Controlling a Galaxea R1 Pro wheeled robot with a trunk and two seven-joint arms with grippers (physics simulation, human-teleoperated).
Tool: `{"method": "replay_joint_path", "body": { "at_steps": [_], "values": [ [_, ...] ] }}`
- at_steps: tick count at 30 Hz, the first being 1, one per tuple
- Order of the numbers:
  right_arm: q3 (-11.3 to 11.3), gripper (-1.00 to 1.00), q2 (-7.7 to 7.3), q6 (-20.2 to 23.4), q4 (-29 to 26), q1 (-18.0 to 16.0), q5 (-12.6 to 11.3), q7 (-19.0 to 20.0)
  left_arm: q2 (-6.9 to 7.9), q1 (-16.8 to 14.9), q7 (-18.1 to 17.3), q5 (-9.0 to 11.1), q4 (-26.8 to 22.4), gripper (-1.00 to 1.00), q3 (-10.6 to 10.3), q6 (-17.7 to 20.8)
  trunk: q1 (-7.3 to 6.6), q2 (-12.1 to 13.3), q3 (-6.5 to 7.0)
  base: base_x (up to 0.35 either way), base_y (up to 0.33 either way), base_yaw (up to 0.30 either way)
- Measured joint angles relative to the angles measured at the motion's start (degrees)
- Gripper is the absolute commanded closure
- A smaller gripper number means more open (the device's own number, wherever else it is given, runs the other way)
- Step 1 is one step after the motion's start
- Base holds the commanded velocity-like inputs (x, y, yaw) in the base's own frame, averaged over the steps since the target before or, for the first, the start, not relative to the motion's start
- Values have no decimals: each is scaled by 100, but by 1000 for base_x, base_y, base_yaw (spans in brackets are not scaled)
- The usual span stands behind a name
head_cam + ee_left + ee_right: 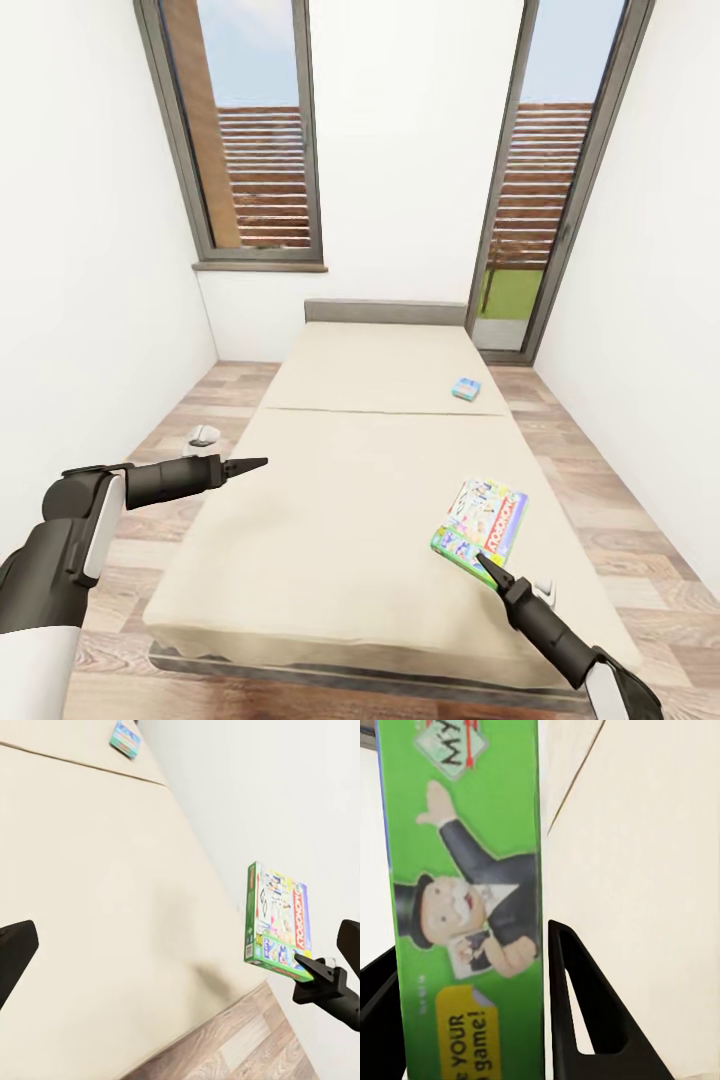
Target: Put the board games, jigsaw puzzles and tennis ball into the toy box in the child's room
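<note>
A robot stands at the foot of a beige bed (330, 520); its right gripper (490, 568) clasps the edge of a green Monopoly board game (482, 519), one finger (585, 1020) on each side, near the bed's right corner; a second, smaller board game (466, 388) lies farther up the mattress, untouched; the left gripper (250, 464) hovers released and empty; judging from this, collecting has barely begun, nothing yet boxed.

The Monopoly board game (481, 523) has a bright green edge, a white illustrated face and a purple-blue edge beside a red band with white lettering. The smaller board game (466, 388) is light blue. The bed (330, 500) is plain beige, over brown wood-grain floor (610, 520). Both grippers are black.
</note>
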Motion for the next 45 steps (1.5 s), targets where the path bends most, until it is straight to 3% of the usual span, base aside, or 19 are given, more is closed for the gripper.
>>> {"method": "replay_joint_path", "body": {
  "at_steps": [16,21,45],
  "values": [
    [38,100,40,-253,25,0,41,139,-22,0,0,-1,0,-100,-18,0,-352,642,287,0,0,0],
    [198,100,22,-384,59,0,283,-49,-32,0,4,-14,0,-100,-27,-1,-461,843,377,0,0,0],
    [196,100,51,-401,61,0,224,-90,-25,0,27,-37,8,-100,-24,-10,-989,1806,809,0,0,0]
  ]
}}
